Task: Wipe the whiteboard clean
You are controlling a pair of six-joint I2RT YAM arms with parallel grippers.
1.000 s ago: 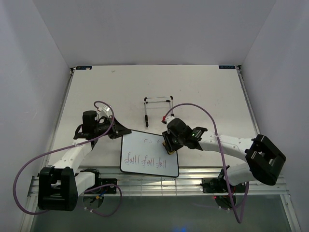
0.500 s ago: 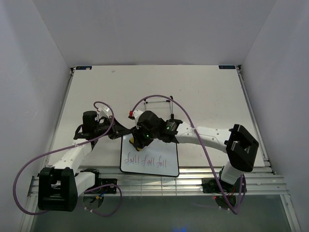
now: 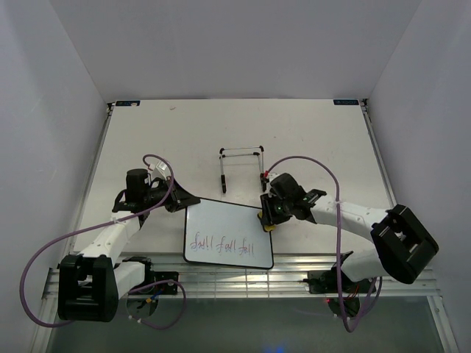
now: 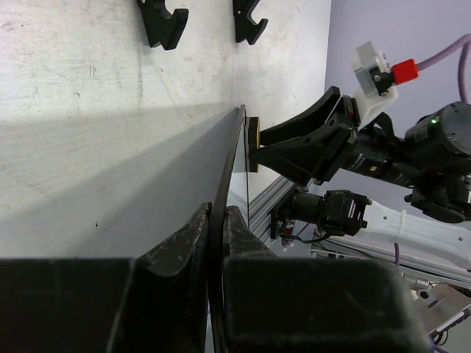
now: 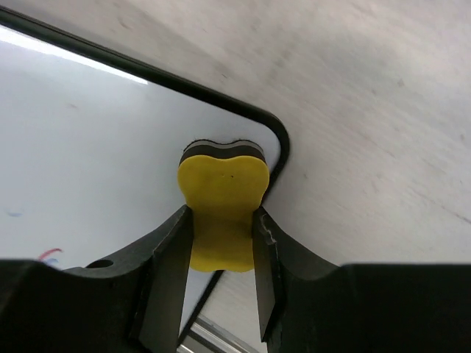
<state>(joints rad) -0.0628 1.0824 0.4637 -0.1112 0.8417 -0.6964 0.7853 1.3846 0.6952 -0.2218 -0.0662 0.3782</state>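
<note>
The whiteboard [image 3: 228, 235] lies at the near middle of the table, blank in its upper part, with one row of red-blue scribbles [image 3: 219, 243] lower down. My left gripper [image 3: 184, 202] is shut on the board's upper left corner. In the left wrist view the board [image 4: 229, 158] runs edge-on between the left gripper [image 4: 217, 213] fingers. My right gripper [image 3: 267, 220] is shut on the yellow eraser [image 5: 223, 198], whose dark pad rests on the whiteboard [image 5: 88, 132] at its upper right corner, against the black frame.
A thin wire stand [image 3: 241, 158] with black feet [image 4: 162, 22] sits just behind the board. Purple cables loop over both arms. The aluminium rail [image 3: 243, 283] runs along the near edge, and grey walls enclose the table.
The right arm swept the eraser left across the board's upper part and back to its right corner. The small marks there are gone. The left arm has held still.
</note>
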